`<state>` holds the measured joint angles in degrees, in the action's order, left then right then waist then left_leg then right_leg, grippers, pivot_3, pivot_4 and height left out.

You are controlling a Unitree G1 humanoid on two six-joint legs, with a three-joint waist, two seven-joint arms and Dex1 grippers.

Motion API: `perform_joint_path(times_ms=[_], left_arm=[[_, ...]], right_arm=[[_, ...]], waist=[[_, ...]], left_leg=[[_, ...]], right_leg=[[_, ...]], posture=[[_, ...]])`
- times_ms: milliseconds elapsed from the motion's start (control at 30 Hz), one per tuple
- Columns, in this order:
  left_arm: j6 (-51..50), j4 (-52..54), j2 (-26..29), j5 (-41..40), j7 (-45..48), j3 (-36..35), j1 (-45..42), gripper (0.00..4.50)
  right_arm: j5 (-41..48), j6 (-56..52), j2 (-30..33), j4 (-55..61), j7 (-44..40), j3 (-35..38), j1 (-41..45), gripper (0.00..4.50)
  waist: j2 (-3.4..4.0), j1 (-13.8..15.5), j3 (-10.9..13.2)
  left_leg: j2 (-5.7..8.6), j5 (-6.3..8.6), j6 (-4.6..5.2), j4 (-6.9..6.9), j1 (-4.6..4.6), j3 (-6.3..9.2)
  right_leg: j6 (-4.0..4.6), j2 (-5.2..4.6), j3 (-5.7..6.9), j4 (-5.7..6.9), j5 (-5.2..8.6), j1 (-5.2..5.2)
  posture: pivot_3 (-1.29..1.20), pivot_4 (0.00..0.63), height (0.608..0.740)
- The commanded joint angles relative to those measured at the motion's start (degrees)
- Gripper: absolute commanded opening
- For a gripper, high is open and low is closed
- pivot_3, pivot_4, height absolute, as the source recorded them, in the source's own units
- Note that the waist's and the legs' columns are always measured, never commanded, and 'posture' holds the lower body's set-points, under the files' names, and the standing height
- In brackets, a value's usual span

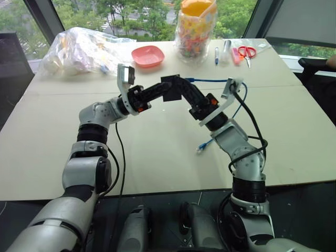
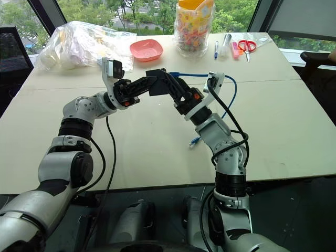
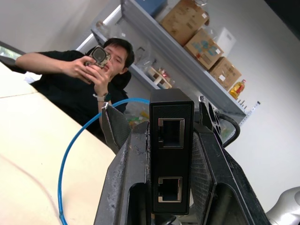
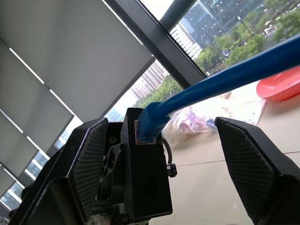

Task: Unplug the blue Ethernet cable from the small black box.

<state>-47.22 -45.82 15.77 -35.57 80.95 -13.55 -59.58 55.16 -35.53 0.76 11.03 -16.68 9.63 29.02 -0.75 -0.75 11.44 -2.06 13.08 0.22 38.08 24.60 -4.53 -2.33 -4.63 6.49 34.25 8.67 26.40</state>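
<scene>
My left gripper (image 1: 160, 92) is shut on the small black box (image 1: 170, 88) and holds it above the middle of the table. In the left wrist view the box (image 3: 171, 154) stands between the two fingers (image 3: 126, 183) with two empty ports facing the camera. The blue Ethernet cable (image 1: 210, 80) is plugged into the box's other side; its plug (image 4: 150, 123) sits in the box (image 4: 145, 187). My right gripper (image 4: 171, 140) is open, one finger on either side of the plug, not touching it. The cable arcs right and down to a loose end (image 1: 201, 148) on the table.
At the table's far side lie a clear plastic bag (image 1: 84, 50), a red dish (image 1: 147, 55), a jar of colourful sweets (image 1: 196, 26), pens (image 1: 216, 54) and scissors (image 1: 245, 51). A seated person (image 3: 93, 79) holds a device beside the table, shelves behind.
</scene>
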Motion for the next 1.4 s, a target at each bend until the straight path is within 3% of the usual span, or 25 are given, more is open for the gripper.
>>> perform_joint_path(times_ms=[33, 200, 233, 300, 500, 867, 1167, 1267, 1400], left_arm=[[0.28, 2.08, 0.53, -1.01, 0.08, -0.15, -0.57, 0.5], [0.43, 1.6, 0.6, -1.04, -0.06, -0.41, -0.89, 0.5], [0.46, 1.61, 0.54, -1.07, -0.15, -0.47, -0.89, 0.5], [0.44, 1.51, 0.5, -1.16, -0.26, -0.6, -0.95, 0.5], [0.31, 1.8, 0.5, -1.45, -0.69, -0.74, -0.7, 0.5], [0.45, 1.93, 0.82, -1.6, -1.13, -0.97, -0.57, 0.5], [2.23, -1.91, 6.41, -1.23, -2.56, -3.72, -1.65, 0.5], [8.1, -3.66, 5.6, 1.25, -8.35, -4.29, -1.73, 0.5], [23.78, -1.26, 1.13, 9.21, -18.24, 0.05, 0.02, 0.5]], right_arm=[[1.31, 0.94, -0.51, 0.86, -0.24, 0.7, 0.4, 3.79], [1.22, 1.13, -0.65, 0.56, -0.54, 0.72, 0.64, 3.79], [1.2, 1.23, -0.78, 0.52, -0.68, 0.67, 0.68, 3.55], [1.24, 1.45, -1.1, 0.34, -0.83, 0.65, 0.82, 2.99], [2.16, 1.82, -2.21, 0.65, -1.37, 0.38, 0.67, 0.07], [1.82, 2.29, -2.89, 0.31, -0.87, 0.25, 0.38, 0.07], [-1.49, 7.01, 6.03, -7.09, 0.06, 8.1, 4.49, 0.07], [-2.73, 7.57, 7.42, -8.66, 0.1, 8.7, 5.35, 0.07], [-11.25, 7.16, 12.1, -17.13, 3.5, 7.49, 7.49, 0.07]], waist=[[0.0, 0.0, 0.0], [0.0, 0.0, 0.0], [0.0, 0.0, 0.0], [0.0, 0.0, 0.0], [0.0, 0.0, 0.0], [0.0, -0.01, 0.0], [0.02, 0.04, 0.01], [0.02, 0.06, 0.01], [0.01, 0.3, 0.01]], left_leg=[[0.0, 0.0, 0.0, 0.0, 0.0, 0.0], [0.0, 0.0, 0.0, 0.0, 0.0, 0.0], [0.0, 0.0, 0.0, 0.0, 0.0, 0.0], [0.0, 0.0, 0.0, 0.0, 0.0, 0.0], [-0.01, 0.0, 0.0, 0.0, 0.01, 0.0], [-0.01, 0.0, 0.0, -0.01, 0.02, 0.0], [0.0, 0.01, 0.0, -0.01, 0.04, 0.0], [0.01, 0.02, 0.02, -0.06, 0.05, -0.02], [0.05, 0.01, 0.03, -0.06, 0.06, -0.03]], right_leg=[[0.0, 0.0, 0.0, 0.0, 0.0, 0.0], [0.0, 0.0, 0.0, 0.0, 0.0, 0.0], [0.0, 0.0, 0.0, 0.0, 0.0, 0.0], [0.0, 0.0, 0.0, 0.0, 0.0, 0.0], [0.0, 0.0, 0.0, -0.01, 0.0, 0.01], [0.0, -0.01, 0.0, -0.01, 0.0, 0.02], [0.17, -0.02, 0.01, -0.06, 0.11, 0.02], [0.15, -0.03, 0.01, -0.07, 0.1, 0.04], [0.12, -0.08, 0.0, -0.07, 0.08, 0.01]], posture=[[0.0, 0.15, 0.74], [0.0, 0.15, 0.74], [0.0, 0.15, 0.74], [0.0, 0.15, 0.74], [0.0, 0.15, 0.74], [0.0, 0.15, 0.74], [0.0, 0.15, 0.74], [0.0, 0.15, 0.74], [0.0, 0.15, 0.74]])
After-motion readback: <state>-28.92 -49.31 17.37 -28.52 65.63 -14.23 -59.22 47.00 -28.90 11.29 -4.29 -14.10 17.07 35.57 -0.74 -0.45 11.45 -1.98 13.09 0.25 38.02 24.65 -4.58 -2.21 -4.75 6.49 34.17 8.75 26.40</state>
